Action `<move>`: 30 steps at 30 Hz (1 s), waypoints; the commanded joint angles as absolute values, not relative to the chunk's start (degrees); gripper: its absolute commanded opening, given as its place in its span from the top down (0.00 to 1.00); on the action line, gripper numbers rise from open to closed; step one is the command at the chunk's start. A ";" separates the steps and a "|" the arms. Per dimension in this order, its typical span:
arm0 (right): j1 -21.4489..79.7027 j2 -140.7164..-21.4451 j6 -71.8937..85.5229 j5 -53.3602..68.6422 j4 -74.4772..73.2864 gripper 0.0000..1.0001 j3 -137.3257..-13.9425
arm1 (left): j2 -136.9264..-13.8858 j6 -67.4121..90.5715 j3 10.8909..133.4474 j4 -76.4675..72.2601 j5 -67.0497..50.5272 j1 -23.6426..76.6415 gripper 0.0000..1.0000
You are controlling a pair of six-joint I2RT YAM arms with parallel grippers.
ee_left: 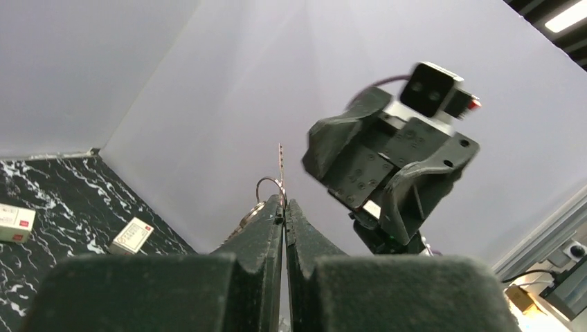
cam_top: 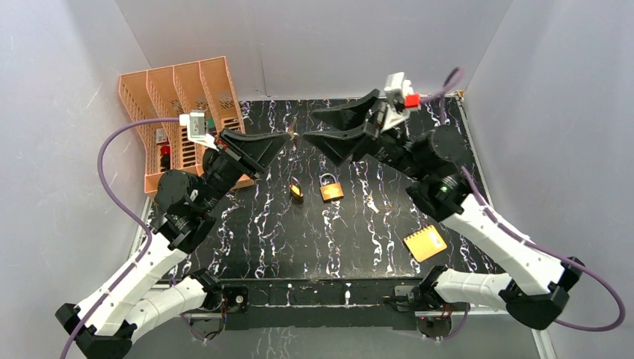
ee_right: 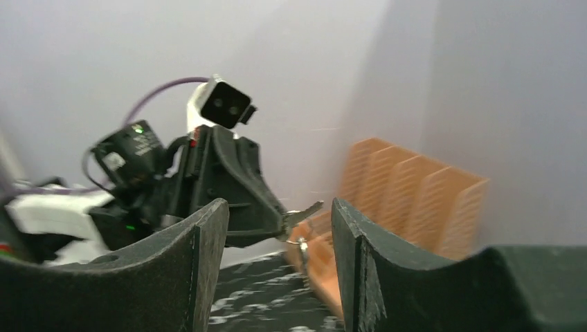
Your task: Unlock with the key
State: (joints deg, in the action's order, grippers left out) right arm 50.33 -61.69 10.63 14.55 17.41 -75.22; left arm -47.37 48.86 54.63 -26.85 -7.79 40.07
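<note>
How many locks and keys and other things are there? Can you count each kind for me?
Brass padlocks: 2
Key bunch: 1
Yellow notepad: 1
Orange rack: 1
Small white boxes: 2
Total: 7

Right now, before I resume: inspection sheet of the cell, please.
Surface: black white-veined table.
Job's things: key on its ring, raised off the table; brass padlock and second padlock lying on the table, untouched.
Clutter: yellow notepad, orange file rack, two small white boxes.
Tools: left tool shut on the key; right tool open, empty, facing it.
Cables: purple cables looping from both wrists, clear of the tools.
Surroundings: plain pale walls on three sides.
</note>
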 commanded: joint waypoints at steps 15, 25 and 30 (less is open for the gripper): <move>50.40 -66.94 45.70 21.93 39.72 0.47 -70.60 | -43.10 41.94 53.35 -42.89 -12.98 39.99 1.00; 50.38 -69.12 42.74 23.32 39.72 0.44 -75.09 | -43.63 41.58 53.96 -42.43 -14.60 40.01 1.00; 50.40 -70.32 43.04 24.47 40.52 0.48 -76.02 | -44.04 41.61 54.29 -42.24 -15.07 40.00 1.00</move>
State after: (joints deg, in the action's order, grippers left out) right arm 50.33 -69.91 43.31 23.20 36.18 -72.97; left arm -44.07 42.81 52.97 -39.22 -14.28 40.10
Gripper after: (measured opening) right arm 0.543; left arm 0.008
